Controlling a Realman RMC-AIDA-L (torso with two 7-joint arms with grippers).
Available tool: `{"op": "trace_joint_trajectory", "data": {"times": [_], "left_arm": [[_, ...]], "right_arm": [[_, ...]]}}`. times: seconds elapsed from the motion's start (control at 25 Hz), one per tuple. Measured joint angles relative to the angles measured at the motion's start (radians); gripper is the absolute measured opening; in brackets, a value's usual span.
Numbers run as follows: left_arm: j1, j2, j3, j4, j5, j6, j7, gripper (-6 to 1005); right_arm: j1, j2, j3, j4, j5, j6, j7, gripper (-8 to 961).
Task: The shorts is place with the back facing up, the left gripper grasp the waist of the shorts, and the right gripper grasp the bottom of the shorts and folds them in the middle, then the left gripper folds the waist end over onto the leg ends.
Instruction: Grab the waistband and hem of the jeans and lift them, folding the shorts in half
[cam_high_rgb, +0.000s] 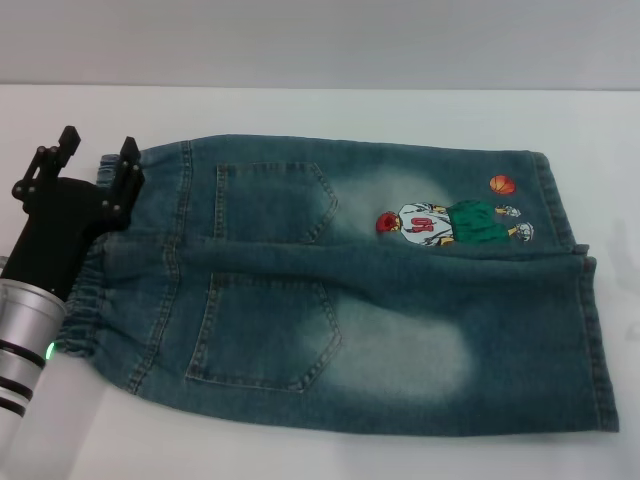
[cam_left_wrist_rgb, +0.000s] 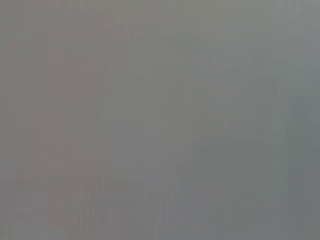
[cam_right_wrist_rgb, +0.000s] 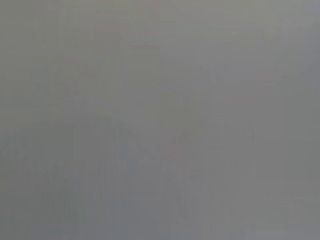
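Observation:
The blue denim shorts (cam_high_rgb: 340, 290) lie flat on the white table, back pockets up. The ruffled waist (cam_high_rgb: 78, 305) is at the left and the bottom of the shorts (cam_high_rgb: 598, 345) at the right. A cartoon basketball-player print (cam_high_rgb: 452, 222) marks the far leg. My left gripper (cam_high_rgb: 98, 150) hovers over the far corner of the waist, open, with nothing between its fingers (cam_high_rgb: 128, 152). Its silver arm with the green ring (cam_high_rgb: 48, 350) covers part of the waistband. The right gripper is out of view. Both wrist views are plain grey and show nothing.
The white table (cam_high_rgb: 320, 110) extends behind the shorts to a pale wall. A narrow strip of table shows in front of the shorts and to their right.

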Motion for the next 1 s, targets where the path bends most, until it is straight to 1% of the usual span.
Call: {"op": "trace_joint_trajectory", "data": {"times": [0.16,0.28,0.36,0.4,0.44,0.48,0.52,0.56,0.64,0.68,0.72,0.76,0.8,0.84,0.88,0.92,0.96,1.0], "left_arm": [[0.0,0.0,0.001,-0.002,0.0,-0.001,-0.005,637],[0.005,0.0,0.004,-0.007,-0.002,-0.003,-0.01,637],[0.01,0.004,0.011,-0.018,0.002,-0.009,-0.024,636],[0.012,0.008,0.014,-0.028,0.004,-0.019,-0.041,636],[0.013,0.012,0.017,-0.039,0.004,-0.033,-0.061,636],[0.014,0.017,0.019,-0.055,0.006,-0.056,-0.089,636],[0.014,0.017,0.019,-0.055,0.006,-0.056,-0.089,635],[0.014,0.017,0.019,-0.055,0.006,-0.056,-0.089,635],[0.015,0.047,0.014,-0.125,0.036,-0.126,-0.124,635],[0.022,0.058,0.005,-0.166,0.054,-0.153,-0.12,635],[0.022,0.058,0.005,-0.166,0.054,-0.153,-0.12,635],[0.047,0.095,-0.037,-0.284,0.091,-0.244,-0.108,634],[0.056,0.109,-0.058,-0.33,0.107,-0.292,-0.106,634],[0.067,0.123,-0.085,-0.383,0.128,-0.353,-0.104,634],[0.08,0.139,-0.121,-0.447,0.154,-0.432,-0.099,634],[0.106,0.151,-0.186,-0.541,0.194,-0.551,-0.085,634],[0.113,0.152,-0.202,-0.564,0.207,-0.583,-0.079,633],[0.134,0.153,-0.25,-0.626,0.239,-0.659,-0.064,633]], "right_arm": [[0.0,0.0,-0.008,0.004,0.0,0.0,0.0,741],[0.004,-0.001,-0.036,0.004,-0.001,-0.001,0.0,740],[0.006,-0.003,-0.047,0.009,-0.001,-0.001,0.0,740],[0.008,-0.007,-0.051,0.018,-0.001,0.003,0.0,740],[0.017,-0.022,-0.056,0.056,-0.001,0.019,-0.004,740],[0.017,-0.022,-0.056,0.056,-0.001,0.019,-0.004,740],[0.022,-0.039,-0.057,0.097,-0.002,0.027,-0.021,740],[0.028,-0.063,-0.056,0.154,-0.002,0.034,-0.052,739],[0.042,-0.135,-0.043,0.319,0.009,0.068,-0.16,739],[0.051,-0.177,-0.03,0.408,0.02,0.095,-0.225,739],[0.059,-0.221,-0.011,0.507,0.037,0.142,-0.298,739],[0.068,-0.261,0.013,0.598,0.053,0.188,-0.363,739],[0.074,-0.291,0.04,0.672,0.068,0.235,-0.421,739],[0.076,-0.313,0.074,0.726,0.078,0.288,-0.461,739],[0.074,-0.328,0.109,0.77,0.083,0.332,-0.495,739],[0.067,-0.339,0.154,0.808,0.087,0.387,-0.532,738],[0.051,-0.345,0.211,0.846,0.088,0.453,-0.572,738],[0.029,-0.348,0.269,0.877,0.089,0.528,-0.614,738]]}}
